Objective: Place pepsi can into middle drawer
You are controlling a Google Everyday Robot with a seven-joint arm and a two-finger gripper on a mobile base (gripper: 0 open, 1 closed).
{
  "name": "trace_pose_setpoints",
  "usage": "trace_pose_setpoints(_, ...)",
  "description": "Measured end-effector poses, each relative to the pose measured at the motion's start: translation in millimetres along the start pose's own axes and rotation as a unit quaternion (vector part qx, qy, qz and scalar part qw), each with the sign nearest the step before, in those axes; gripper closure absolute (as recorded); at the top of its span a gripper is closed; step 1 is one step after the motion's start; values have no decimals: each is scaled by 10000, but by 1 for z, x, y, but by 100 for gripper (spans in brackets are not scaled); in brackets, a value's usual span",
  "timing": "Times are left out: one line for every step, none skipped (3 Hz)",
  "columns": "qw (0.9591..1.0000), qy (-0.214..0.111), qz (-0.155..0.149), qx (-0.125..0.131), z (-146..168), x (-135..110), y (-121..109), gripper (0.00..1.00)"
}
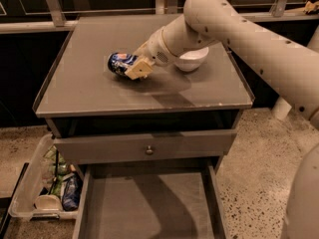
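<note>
The pepsi can (pixel 116 62), dark blue with white marks, lies on its side on the grey cabinet top (pixel 89 91), left of centre. My gripper (pixel 134 62) reaches in from the right and its tan fingers (pixel 140 69) sit on both sides of the can's right end, shut on it, with the can resting on the top. The middle drawer (pixel 149 205) is pulled out at the bottom of the view, its flat grey floor bare.
A round white bowl (pixel 193 59) stands on the top just behind my wrist. A closed drawer front with a small knob (pixel 149 150) sits above the open drawer. A clear plastic bin (pixel 44 193) of bottles and cans stands on the floor at left.
</note>
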State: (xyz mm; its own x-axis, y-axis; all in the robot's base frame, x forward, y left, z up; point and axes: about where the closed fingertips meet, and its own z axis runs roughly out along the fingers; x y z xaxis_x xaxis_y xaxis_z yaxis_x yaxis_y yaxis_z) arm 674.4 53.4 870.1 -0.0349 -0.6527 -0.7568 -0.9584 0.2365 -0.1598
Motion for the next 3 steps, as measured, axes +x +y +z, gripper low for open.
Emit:
trace_pose_setpoints(9988, -158, -458, -97, -24, -12, 24, 100)
trace_pose_setpoints(9965, -245, -791, -107, -53, -11, 46, 100)
trace_pose_setpoints(9951, -268, -946, -69, -81, 5, 63, 100)
